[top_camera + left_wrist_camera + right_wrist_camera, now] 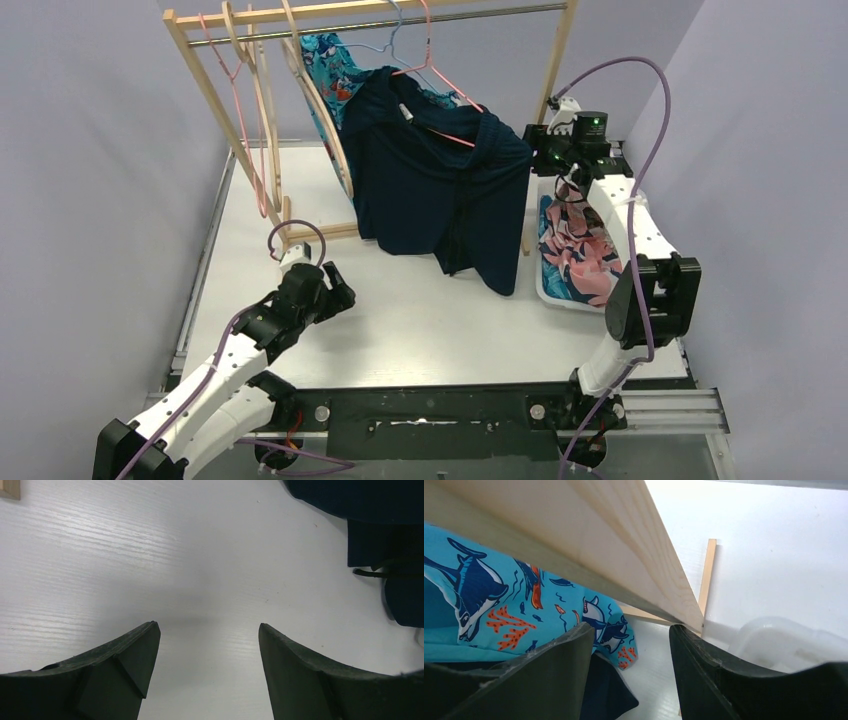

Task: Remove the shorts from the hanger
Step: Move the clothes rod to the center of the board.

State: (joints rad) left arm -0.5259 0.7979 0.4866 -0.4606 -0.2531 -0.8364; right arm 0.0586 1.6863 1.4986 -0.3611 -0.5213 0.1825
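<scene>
Dark navy shorts (440, 190) hang from a pink wire hanger (445, 90) on the wooden rack, and their hem shows in the left wrist view (380, 530). Behind them hang teal shark-print shorts (335, 70) (499, 595). Pink-and-navy floral shorts (575, 250) lie in the white bin. My right gripper (545, 150) (631, 627) is at the navy pair's right edge beside the rack post, open, with a navy corner (609, 690) under its left finger. My left gripper (335, 290) (209, 625) hovers open over bare table, left of the navy hem.
The rack's right post (574, 540) slants close above my right fingers. The white bin (548, 290) (774, 640) stands right of the rack. Empty hangers (245, 90) hang at the rack's left end. Grey walls close in both sides.
</scene>
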